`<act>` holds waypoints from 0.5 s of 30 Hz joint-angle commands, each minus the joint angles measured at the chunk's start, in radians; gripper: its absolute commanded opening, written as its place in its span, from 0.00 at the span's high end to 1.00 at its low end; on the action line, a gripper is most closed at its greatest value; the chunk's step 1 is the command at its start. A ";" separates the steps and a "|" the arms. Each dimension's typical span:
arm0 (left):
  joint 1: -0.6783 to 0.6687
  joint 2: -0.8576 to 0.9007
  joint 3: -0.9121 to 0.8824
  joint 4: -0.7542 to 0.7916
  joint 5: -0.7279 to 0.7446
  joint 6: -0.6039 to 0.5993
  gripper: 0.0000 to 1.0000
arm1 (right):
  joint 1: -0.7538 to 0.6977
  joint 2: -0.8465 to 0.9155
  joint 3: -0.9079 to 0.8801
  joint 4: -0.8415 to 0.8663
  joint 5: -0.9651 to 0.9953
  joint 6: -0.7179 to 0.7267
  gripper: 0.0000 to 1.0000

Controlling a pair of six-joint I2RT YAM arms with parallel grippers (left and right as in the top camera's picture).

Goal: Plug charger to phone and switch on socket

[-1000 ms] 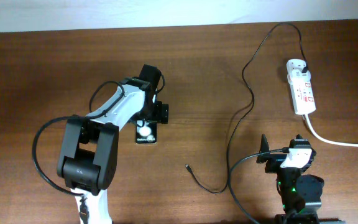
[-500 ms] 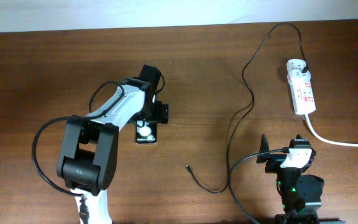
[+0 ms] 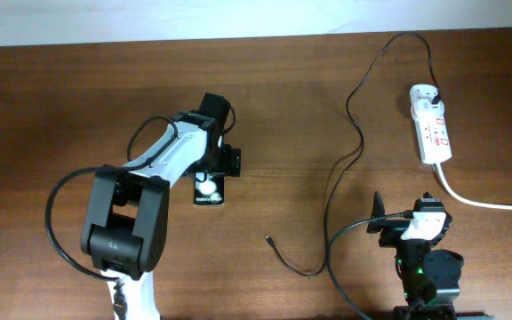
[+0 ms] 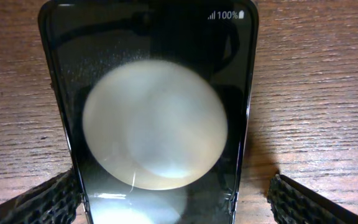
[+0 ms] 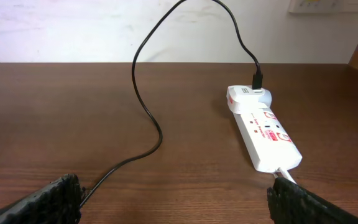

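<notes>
The left end effector (image 4: 174, 184) stood wide, its fingers (image 4: 39, 200) straddling the smartphone (image 4: 154, 118), which lay flat on the desk (image 4: 316, 93), left of centre in the overhead view. The right end effector (image 5: 173, 186), at lower right, was also wide and held nothing. The charger cable (image 5: 134, 71) snaked from its loose plug tip (image 3: 268, 237) at lower centre up to the power strip (image 3: 433, 129) at upper right.

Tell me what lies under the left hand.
The phone lies flat on the table, between the fingers of the open left hand. Overhead, the arm covers its far end; no charging port shows.
</notes>
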 commanded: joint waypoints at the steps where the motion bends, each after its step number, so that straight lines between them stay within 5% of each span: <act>1: 0.008 0.032 -0.045 -0.008 -0.090 -0.047 0.01 | 0.009 0.003 -0.005 -0.008 -0.005 0.004 0.02; 7: 0.008 0.032 -0.084 0.011 -0.089 -0.047 0.00 | 0.009 0.003 -0.005 -0.008 -0.005 0.003 0.02; 15: 0.012 0.032 -0.084 0.018 -0.091 -0.043 0.22 | 0.009 0.003 -0.005 -0.008 -0.005 0.003 0.02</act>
